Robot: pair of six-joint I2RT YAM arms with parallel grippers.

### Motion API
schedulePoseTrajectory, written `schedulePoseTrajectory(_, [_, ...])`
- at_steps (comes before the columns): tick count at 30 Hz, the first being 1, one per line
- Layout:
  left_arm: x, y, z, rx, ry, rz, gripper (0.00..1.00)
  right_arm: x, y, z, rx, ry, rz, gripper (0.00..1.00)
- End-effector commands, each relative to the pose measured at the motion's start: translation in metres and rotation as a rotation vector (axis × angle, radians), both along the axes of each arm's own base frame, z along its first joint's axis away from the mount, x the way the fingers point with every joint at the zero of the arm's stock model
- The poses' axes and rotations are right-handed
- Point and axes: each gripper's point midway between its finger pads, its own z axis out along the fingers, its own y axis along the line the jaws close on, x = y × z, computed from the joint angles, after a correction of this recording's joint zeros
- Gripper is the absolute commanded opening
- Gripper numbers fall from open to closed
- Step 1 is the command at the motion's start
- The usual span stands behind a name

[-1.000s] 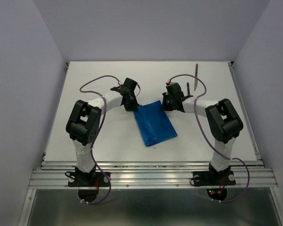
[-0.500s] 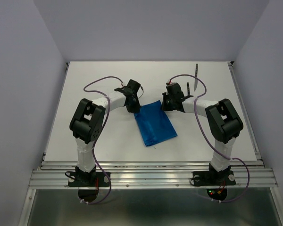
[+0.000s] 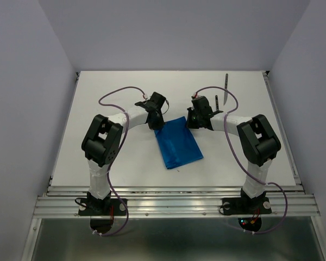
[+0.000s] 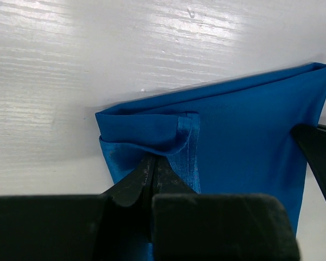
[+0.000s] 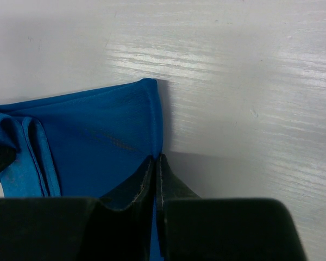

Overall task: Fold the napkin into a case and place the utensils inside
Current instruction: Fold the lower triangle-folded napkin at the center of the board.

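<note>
Since a second ago the left arm [image 3: 106, 142] has swung its elbow and wrist toward the middle, carrying its gripper along the napkin's far edge, while the right arm [image 3: 255, 140] has stayed put. On the white table [image 3: 125, 163] the blue napkin [image 3: 179, 144] lies folded into a flat slanted rectangle in the middle, between the two arms. At its far left corner the left gripper [image 4: 152, 166] has its jaws nearly together, pinching a turned-over hem of the cloth. At the far right corner the right gripper [image 5: 155, 163] is likewise closed narrow on the napkin's folded edge. Two utensils lie well apart from the cloth near the far right of the table, one slim and dark [image 3: 226, 80], the other [image 3: 224, 101] just nearer, too small to tell apart.
</note>
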Motion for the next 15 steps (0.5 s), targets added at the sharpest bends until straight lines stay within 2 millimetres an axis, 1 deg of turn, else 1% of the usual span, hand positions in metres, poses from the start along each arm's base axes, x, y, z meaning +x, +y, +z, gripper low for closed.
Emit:
schedulePoseTrajectory(1, [0.0159,-0.0099,0.0348,-0.01,-0.098,-0.012,0.09,-0.0071,-0.0027,0.0029,0.006,0.013,0.0,0.07])
schedulePoseTrajectory(5, [0.0154,-0.0113,0.0313,0.006,-0.088,-0.016,0.09,-0.0076,-0.0027,0.0031,0.007,0.013,0.001,0.07])
schedulePoseTrajectory(8, [0.0145,-0.0133,0.0337,0.007,-0.095,-0.014,0.1,-0.0075,-0.0033,0.0038,0.006,0.011,-0.001,0.07])
schedulePoseTrajectory(11, [0.0144,-0.0146,0.0379,0.01,-0.104,-0.016,0.14,-0.0077,-0.003,0.0039,0.007,0.012,0.0,0.07])
schedulePoseTrajectory(14, [0.0134,-0.0151,0.037,0.022,-0.103,-0.017,0.18,-0.008,-0.0031,0.004,0.008,0.012,-0.001,0.07])
schedulePoseTrajectory(15, [0.0144,-0.016,0.0383,0.023,-0.107,-0.018,0.23,-0.0082,-0.0029,0.004,0.009,0.013,0.0,0.07])
